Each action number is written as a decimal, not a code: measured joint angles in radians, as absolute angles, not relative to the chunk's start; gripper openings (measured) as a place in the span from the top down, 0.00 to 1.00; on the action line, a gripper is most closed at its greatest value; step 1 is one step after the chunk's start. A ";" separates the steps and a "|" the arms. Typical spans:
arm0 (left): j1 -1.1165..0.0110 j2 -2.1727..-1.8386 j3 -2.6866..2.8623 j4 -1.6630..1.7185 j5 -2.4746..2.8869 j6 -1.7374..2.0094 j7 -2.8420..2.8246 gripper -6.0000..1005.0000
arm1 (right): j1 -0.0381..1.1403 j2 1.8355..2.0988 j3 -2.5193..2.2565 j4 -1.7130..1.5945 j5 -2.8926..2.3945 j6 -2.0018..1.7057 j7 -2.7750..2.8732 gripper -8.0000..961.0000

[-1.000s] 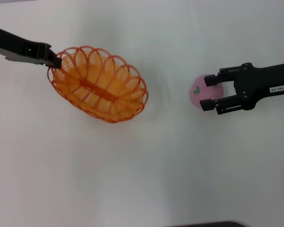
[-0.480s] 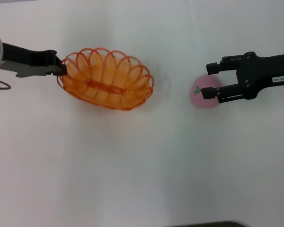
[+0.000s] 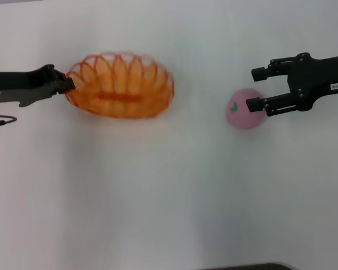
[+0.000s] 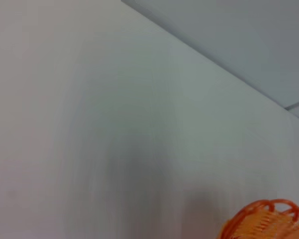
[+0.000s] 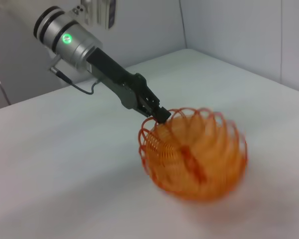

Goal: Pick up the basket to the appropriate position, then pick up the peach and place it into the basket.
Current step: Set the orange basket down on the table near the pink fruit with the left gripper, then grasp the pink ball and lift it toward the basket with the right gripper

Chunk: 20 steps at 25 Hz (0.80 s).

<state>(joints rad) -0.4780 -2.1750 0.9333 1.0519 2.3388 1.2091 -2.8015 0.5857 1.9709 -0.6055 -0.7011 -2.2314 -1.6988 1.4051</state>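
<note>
The orange wire basket (image 3: 121,84) hangs tilted from its left rim in my left gripper (image 3: 69,84), which is shut on that rim. It also shows in the right wrist view (image 5: 194,154), its opening turned toward that camera, with the left gripper (image 5: 158,112) on its rim, and a part of it shows in the left wrist view (image 4: 269,224). The pink peach (image 3: 245,115) with a green leaf mark lies on the white table at the right. My right gripper (image 3: 253,89) is open, its lower finger over the peach's upper right edge, holding nothing.
The white table (image 3: 158,197) stretches flat between the basket and the peach. A dark edge (image 3: 248,266) shows at the table's front. A grey wall (image 5: 229,30) stands behind the table in the right wrist view.
The left gripper has swung the basket toward the back and tilted it more on edge. The right gripper has moved back and to the right, still partly over the peach, which stayed put.
</note>
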 joint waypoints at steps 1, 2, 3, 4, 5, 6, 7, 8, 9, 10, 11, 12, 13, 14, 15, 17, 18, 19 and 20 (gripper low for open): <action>-0.471 -2.175 0.943 1.051 2.335 1.203 -2.802 0.93 | 0.588 1.970 -0.606 -0.701 -2.232 -1.699 1.405 0.14; -0.468 -2.175 0.949 1.050 2.333 1.201 -2.803 0.92 | 0.589 1.969 -0.606 -0.701 -2.232 -1.698 1.404 0.14; -0.465 -2.175 0.957 1.049 2.333 1.199 -2.803 0.92 | 0.590 1.968 -0.606 -0.701 -2.233 -1.697 1.404 0.14; -0.463 -2.175 0.963 1.048 2.332 1.197 -2.802 0.89 | 0.592 1.967 -0.606 -0.701 -2.233 -1.695 1.404 0.14; -0.462 -2.175 0.966 1.049 2.332 1.193 -2.800 0.85 | 0.593 1.967 -0.606 -0.701 -2.233 -1.693 1.404 0.14; -0.461 -2.175 0.967 1.049 2.332 1.190 -2.795 0.82 | 0.595 1.967 -0.606 -0.701 -2.233 -1.691 1.404 0.14; -0.461 -2.174 0.967 1.051 2.333 1.186 -2.788 0.79 | 0.595 1.967 -0.606 -0.701 -2.234 -1.690 1.404 0.14; -0.460 -2.173 0.966 1.052 2.334 1.185 -2.778 0.76 | 0.597 1.967 -0.606 -0.703 -2.234 -1.689 1.405 0.14; -0.460 -2.171 0.963 1.056 2.334 1.184 -2.761 0.72 | 0.598 1.966 -0.606 -0.705 -2.233 -1.688 1.407 0.14; -0.460 -2.169 0.956 1.062 2.334 1.184 -2.736 0.68 | 0.600 1.966 -0.606 -0.706 -2.234 -1.688 1.409 0.14; -0.458 -2.169 0.952 1.067 2.334 1.184 -2.720 0.64 | 0.601 1.966 -0.606 -0.707 -2.234 -1.689 1.412 0.14; -0.452 -2.169 0.940 1.083 2.331 1.184 -2.684 0.60 | 0.607 1.966 -0.605 -0.711 -2.233 -1.692 1.426 0.14; -0.442 -2.169 0.930 1.104 2.323 1.185 -2.642 0.56 | 0.607 1.966 -0.605 -0.711 -2.233 -1.692 1.426 0.14; -0.430 -2.169 0.923 1.125 2.310 1.188 -2.599 0.52 | 0.610 1.966 -0.604 -0.713 -2.232 -1.694 1.441 0.14; -0.414 -2.169 0.917 1.154 2.289 1.191 -2.548 0.52 | 0.616 1.966 -0.601 -0.715 -2.230 -1.694 1.461 0.14; -0.369 -2.171 0.903 1.223 2.208 1.226 -2.377 0.52 | 0.629 1.964 -0.596 -0.729 -2.226 -1.694 1.515 0.14; -0.369 -2.171 0.903 1.223 2.208 1.226 -2.377 0.52 | 0.635 1.964 -0.596 -0.742 -2.225 -1.694 1.548 0.14; -0.351 -2.173 0.891 1.244 2.156 1.260 -2.279 0.52 | 0.643 1.964 -0.596 -0.754 -2.223 -1.695 1.577 0.14; -0.336 -2.173 0.875 1.254 2.103 1.300 -2.182 0.51 | 0.651 1.964 -0.597 -0.770 -2.222 -1.696 1.607 0.14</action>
